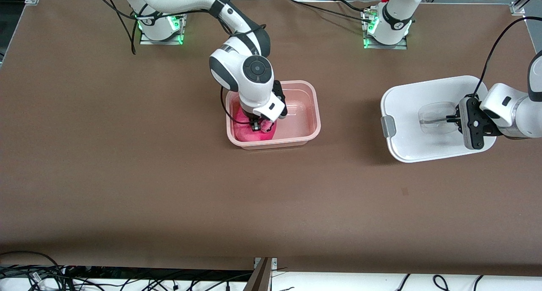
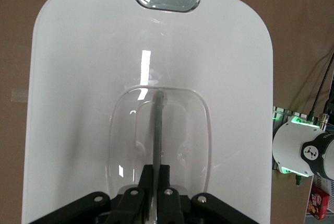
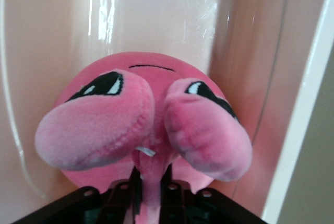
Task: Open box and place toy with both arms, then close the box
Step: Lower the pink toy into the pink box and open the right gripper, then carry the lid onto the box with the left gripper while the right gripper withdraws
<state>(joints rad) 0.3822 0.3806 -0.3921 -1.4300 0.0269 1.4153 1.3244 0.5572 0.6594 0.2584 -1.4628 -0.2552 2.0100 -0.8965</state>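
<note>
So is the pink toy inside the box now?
In. The toy sits inside the open pink box, at the right arm's end of it, with the right end effector pinching it. The lid is off.

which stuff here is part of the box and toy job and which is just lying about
Part of the job:
- tub, open
- lid, off, toward the left arm's end
- toy, in the tub
- left gripper, shut on the lid's handle
- right gripper, on the toy

Just lying about:
- cables along the table's near edge

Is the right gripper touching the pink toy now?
Touching. In the right wrist view, the right gripper has pink plush of the toy pinched between its fingers.
</note>
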